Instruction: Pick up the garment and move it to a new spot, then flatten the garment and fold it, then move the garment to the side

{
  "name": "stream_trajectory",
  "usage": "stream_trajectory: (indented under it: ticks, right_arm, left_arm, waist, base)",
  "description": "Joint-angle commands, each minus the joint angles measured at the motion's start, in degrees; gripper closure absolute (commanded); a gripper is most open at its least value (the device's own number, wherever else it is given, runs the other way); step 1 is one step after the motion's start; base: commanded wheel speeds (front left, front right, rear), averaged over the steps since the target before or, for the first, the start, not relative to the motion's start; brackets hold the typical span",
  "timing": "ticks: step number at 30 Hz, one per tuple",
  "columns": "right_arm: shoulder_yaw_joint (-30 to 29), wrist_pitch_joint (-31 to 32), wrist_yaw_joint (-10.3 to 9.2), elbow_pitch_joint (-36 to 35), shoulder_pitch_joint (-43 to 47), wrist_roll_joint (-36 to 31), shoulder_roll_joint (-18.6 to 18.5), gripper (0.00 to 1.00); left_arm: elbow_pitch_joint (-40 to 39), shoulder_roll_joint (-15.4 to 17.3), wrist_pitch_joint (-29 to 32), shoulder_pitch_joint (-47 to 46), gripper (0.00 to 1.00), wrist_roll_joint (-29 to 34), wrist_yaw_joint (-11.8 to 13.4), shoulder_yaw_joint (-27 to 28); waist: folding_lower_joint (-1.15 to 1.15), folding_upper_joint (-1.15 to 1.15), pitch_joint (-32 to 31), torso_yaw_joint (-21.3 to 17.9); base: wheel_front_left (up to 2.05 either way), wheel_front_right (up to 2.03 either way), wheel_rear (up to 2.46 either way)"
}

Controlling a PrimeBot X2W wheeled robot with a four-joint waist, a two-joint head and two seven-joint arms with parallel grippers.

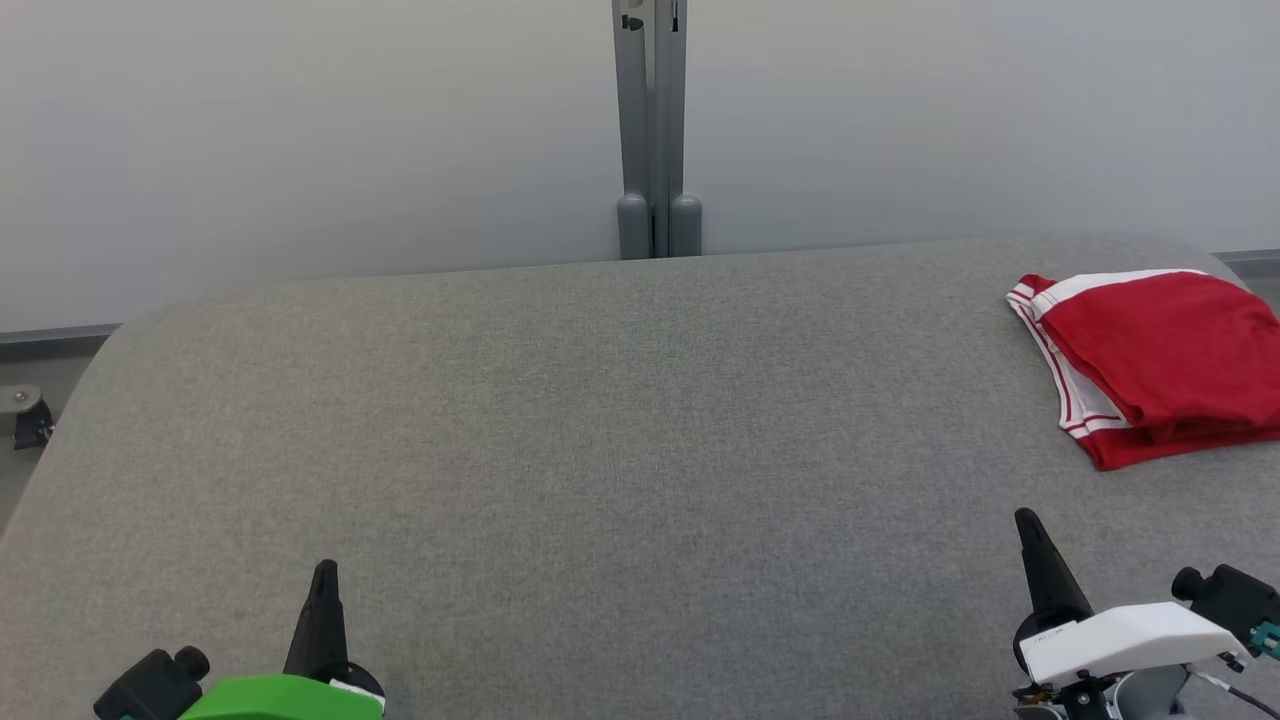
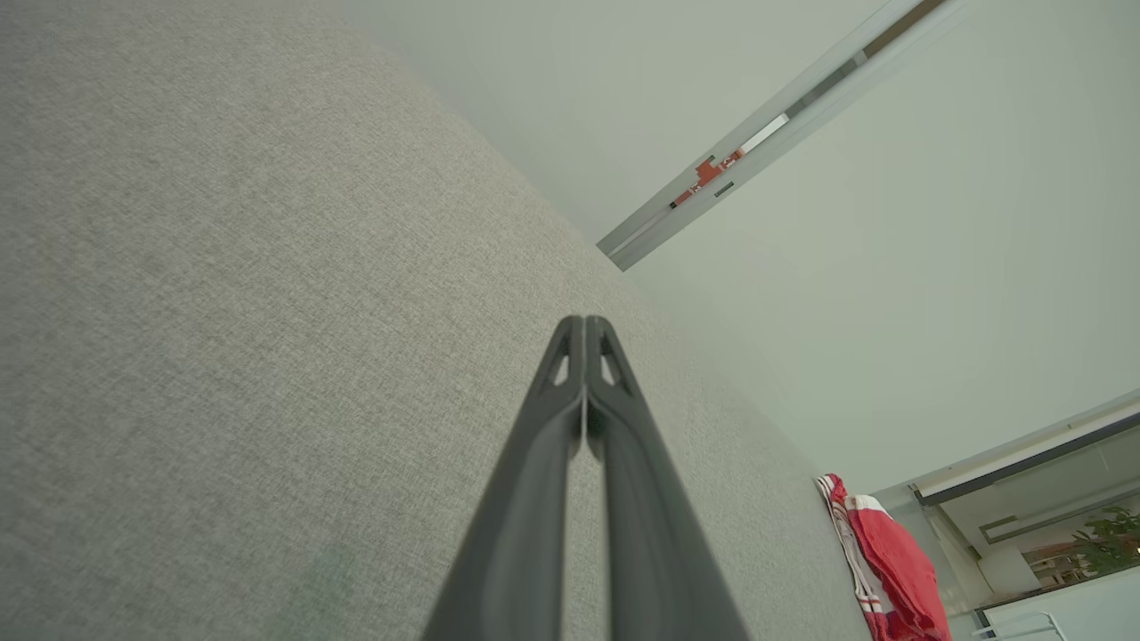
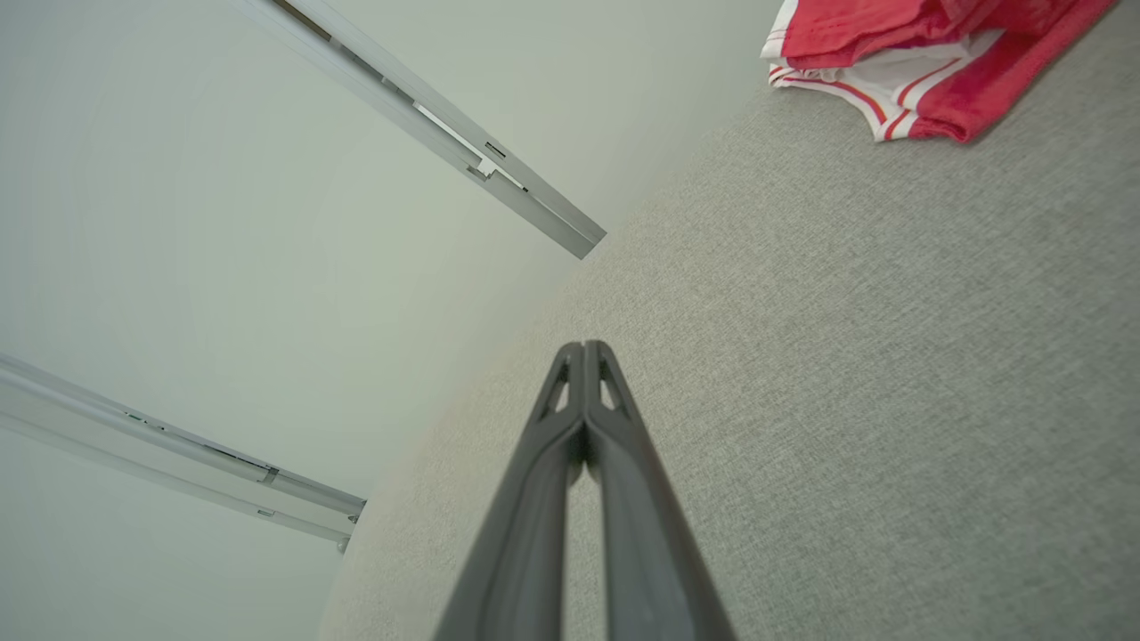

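Note:
The garment (image 1: pixel 1160 365) lies folded at the far right of the grey table, red on top with white, red-striped edges along its left side. It also appears at the lower right of the left wrist view as the garment (image 2: pixel 895 565), and at the top right of the right wrist view as the garment (image 3: pixel 926 62). My left gripper (image 1: pixel 325 570) rests near the front left, shut and empty, fingertips together (image 2: pixel 584 322). My right gripper (image 1: pixel 1025 520) sits at the front right, well short of the garment, shut with nothing held (image 3: pixel 584 347).
The grey fabric table (image 1: pixel 600 420) stretches wide between the two grippers. A grey double post (image 1: pixel 655 130) stands behind the table's far edge against a pale wall. A small caster (image 1: pixel 25 415) shows beyond the table's left edge.

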Motion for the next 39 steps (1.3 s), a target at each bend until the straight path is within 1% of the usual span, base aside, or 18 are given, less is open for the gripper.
stream_trajectory:
  ticks: [1, 24, 39]
  right_arm:
    - [-0.47, 0.52, 0.04, -0.43, -1.75, 1.97, 0.02, 1.00]
    - [-2.84, 4.29, 0.04, 0.20, -4.56, 15.63, 0.81, 1.00]
    - [-4.17, 6.35, 0.03, 0.59, -5.98, 23.12, 1.30, 1.00]
  left_arm:
    - [-0.30, 0.56, 0.36, -1.98, 1.00, -2.09, -0.52, 0.47]
    - [1.22, 0.68, 3.98, -5.35, 1.00, -16.44, -2.69, 3.27]
    - [2.14, 0.61, 6.15, -7.27, 1.00, -24.11, -3.79, 4.97]
  waist:
    - [0.00, 0.00, 0.12, -0.02]
    - [0.00, 0.00, 1.66, -0.28]
    - [0.00, 0.00, 2.67, -0.46]
  base:
    - [0.00, 0.00, 0.00]
    - [0.00, 0.00, 0.00]
    - [0.00, 0.00, 0.00]
